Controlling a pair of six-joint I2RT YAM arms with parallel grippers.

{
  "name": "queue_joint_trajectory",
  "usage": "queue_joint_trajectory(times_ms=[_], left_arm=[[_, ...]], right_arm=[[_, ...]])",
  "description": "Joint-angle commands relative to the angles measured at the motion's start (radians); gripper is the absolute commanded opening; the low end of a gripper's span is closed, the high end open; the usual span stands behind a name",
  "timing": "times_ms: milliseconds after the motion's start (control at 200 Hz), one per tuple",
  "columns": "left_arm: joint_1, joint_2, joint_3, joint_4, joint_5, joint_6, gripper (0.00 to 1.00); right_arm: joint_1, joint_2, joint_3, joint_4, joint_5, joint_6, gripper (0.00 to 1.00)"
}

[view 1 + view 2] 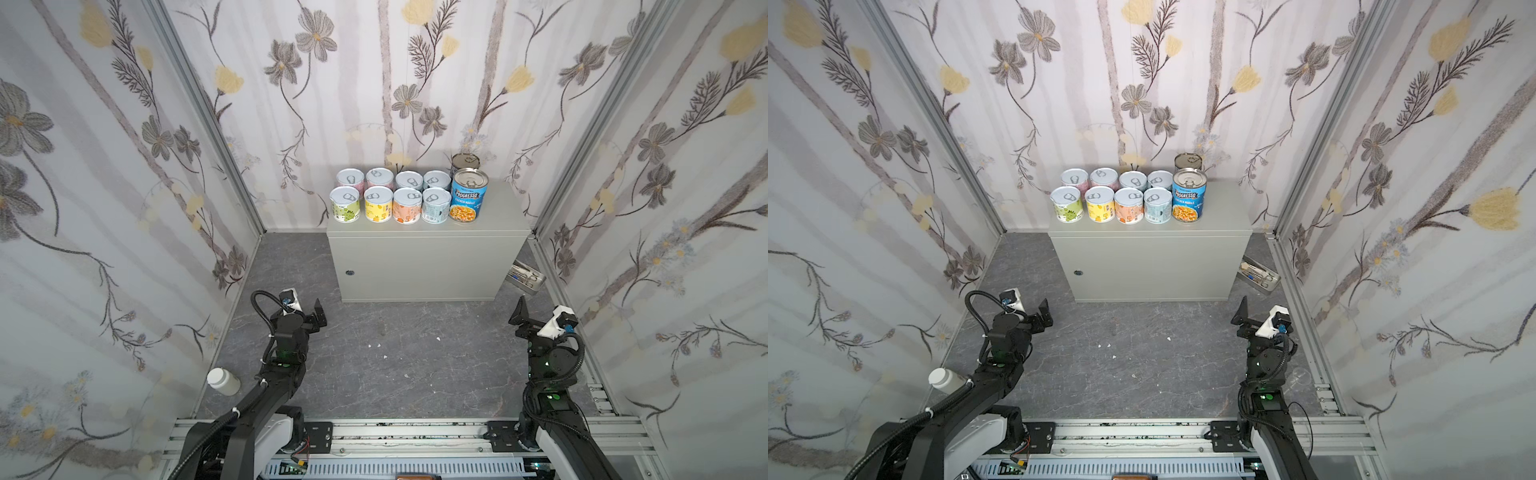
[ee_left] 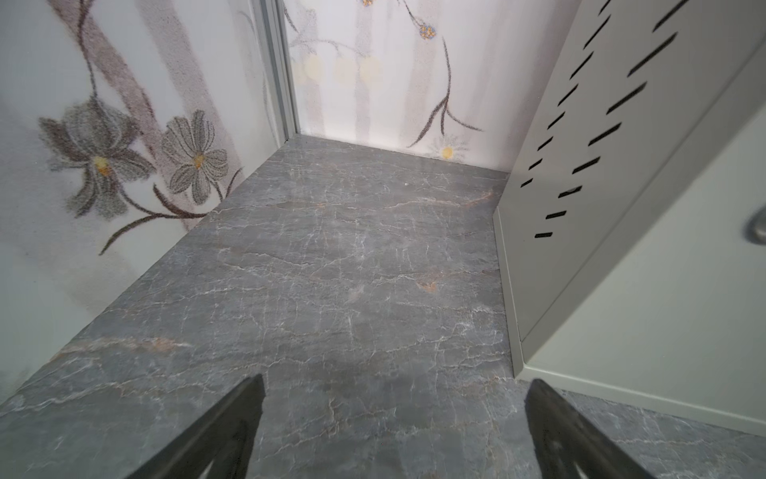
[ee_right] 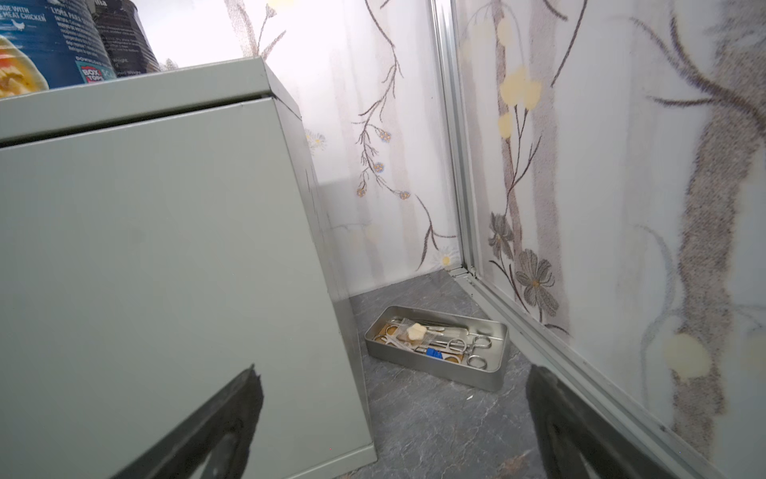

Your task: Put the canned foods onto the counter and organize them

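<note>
- One bottle (image 1: 223,381) (no can) lies on the floor (image 1: 395,353), far left; picked by mistake, it would spoil the sorting.
- Left gripper (image 1: 318,318): fingers apart, empty, low over the floor.
- One counter (image 1: 415,257) bears eight short cans (image 1: 377,203) in two rows of four, then two tall cans (image 1: 468,195), one behind the other.
- Packed close; a careless reach could topple the front row.
- Right gripper (image 1: 523,318): fingers apart, empty.
- One tray (image 1: 525,278), floor, beside the counter's right end.
</note>
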Motion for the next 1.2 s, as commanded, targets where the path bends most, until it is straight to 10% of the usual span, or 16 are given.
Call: queue_joint_trajectory(times_ms=[0, 600, 1194], left_arm=[[0.019, 0.123, 0.038, 0.199, 0.078, 0.03, 1.0], [0.091, 0.458, 0.12, 0.464, 0.132, 0.018, 1.0], [0.041, 0.506, -0.035, 0.799, 0.159, 0.1, 1.0]], right_arm=[[0.0, 0.092, -0.112, 0.26, 0.065, -0.058, 1.0], [0.007, 0.804, -0.074, 1.007, 0.018, -0.096, 1.0], [0.083, 0.861, -0.044, 1.009, -0.032, -0.215, 1.0]])
